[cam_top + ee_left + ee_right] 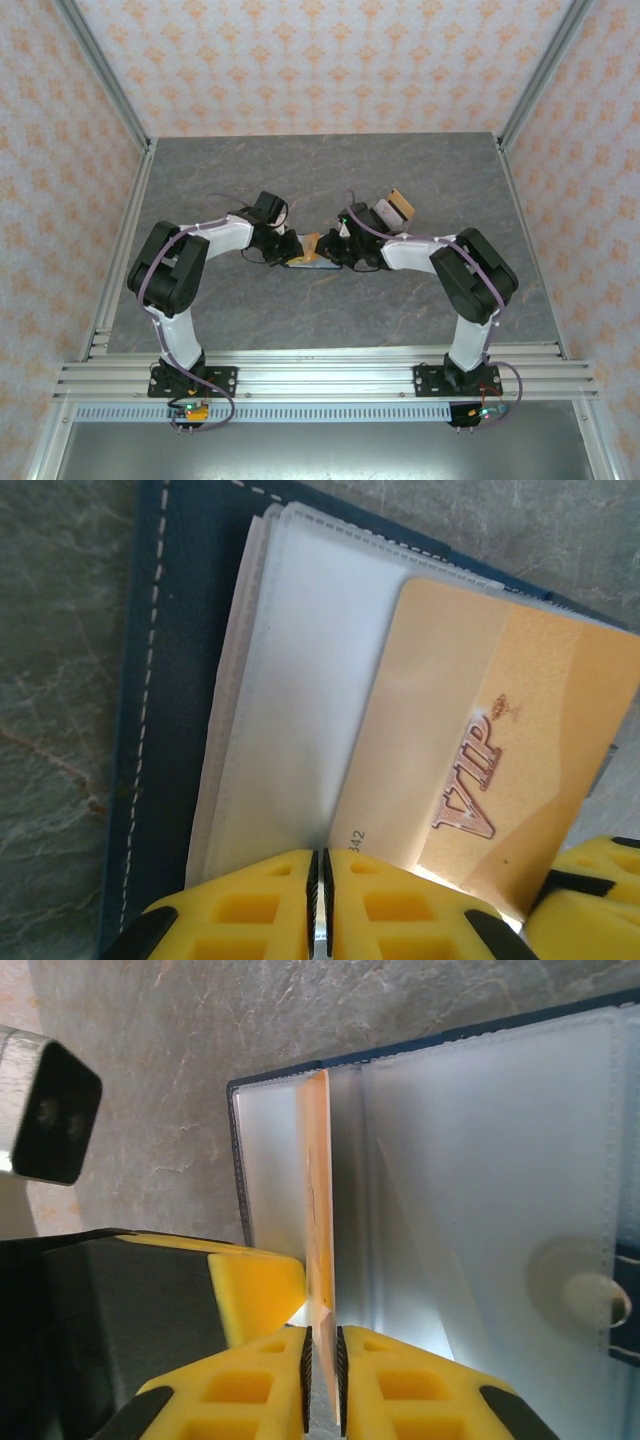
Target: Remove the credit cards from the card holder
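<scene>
Drawing the gold VIP card [480, 750] straight out along its pocket looks the sound way, the right gripper [322, 1360] nipping its edge while the left gripper [320, 905], clenched on a sleeve of the navy card holder [175, 680] lying open on the table [60, 730], anchors it.

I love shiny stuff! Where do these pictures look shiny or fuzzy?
Left wrist view: the gold card flashes white beside the blurry yellow fingers; the card holder's clear sleeves look glossy. Right wrist view: its clear sleeves glow near the fingertips. Top view: even, soft light on the table, no glare.
</scene>
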Tool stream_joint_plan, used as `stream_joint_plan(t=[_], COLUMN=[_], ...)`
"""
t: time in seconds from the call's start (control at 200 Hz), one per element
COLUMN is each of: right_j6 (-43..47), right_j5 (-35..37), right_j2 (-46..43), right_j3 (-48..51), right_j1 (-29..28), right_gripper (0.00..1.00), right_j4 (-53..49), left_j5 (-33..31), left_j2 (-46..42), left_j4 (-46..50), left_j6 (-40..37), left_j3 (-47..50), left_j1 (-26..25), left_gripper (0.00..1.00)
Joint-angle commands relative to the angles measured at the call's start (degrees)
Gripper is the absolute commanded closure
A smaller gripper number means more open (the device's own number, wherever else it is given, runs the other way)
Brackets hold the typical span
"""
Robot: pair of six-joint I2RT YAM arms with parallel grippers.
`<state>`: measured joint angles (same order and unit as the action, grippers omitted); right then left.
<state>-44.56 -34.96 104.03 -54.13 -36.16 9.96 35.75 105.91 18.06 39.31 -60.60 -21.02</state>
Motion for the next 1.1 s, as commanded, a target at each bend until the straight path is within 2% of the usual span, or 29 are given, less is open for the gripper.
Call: stream_joint_plan(t=[0.0,0.34,0.5,0.606,0.816,0.956,1.096], right_j6=[-0.89,0.14,7.64,14.60,26.76,36.31,42.79], right_j5=[-0.19,1.73,3.50,7.33,11.33,18.23,20.33], right_j2=[1.51,3.63,2.25,-1.82,-11.46,-17.95,-22.05], right_j3=[-1.52,-5.47,-9.08,-10.20,-10.96,-12.73,-15.63], right_j1=[0.17,0.16,0.38,1.06,3.05,4.94,9.40], right_gripper=[0.81,0.81,0.98,1.00,1.00,1.00,1.00], right_j4=[1.35,-2.68,-12.50,-20.67,-30.20,-35.71,-39.41], left_j5=[-0.57,-1.38,-1.47,-1.85,-6.00,-12.00,-19.30], left_j2=[1.23,1.15,-0.74,-4.40,-12.09,-16.85,-20.43], left_j4=[0.17,1.05,1.97,3.12,10.18,15.62,20.56], left_j6=[-1.25,-1.60,-0.87,-0.50,-2.95,-5.04,-7.54], left_j3=[0.39,0.13,-0.60,-0.92,-2.33,-2.73,-2.95], left_j1=[-0.28,-0.27,0.05,0.69,2.98,5.11,7.06], left_gripper=[0.87,0.87,0.85,0.75,0.56,0.42,0.28])
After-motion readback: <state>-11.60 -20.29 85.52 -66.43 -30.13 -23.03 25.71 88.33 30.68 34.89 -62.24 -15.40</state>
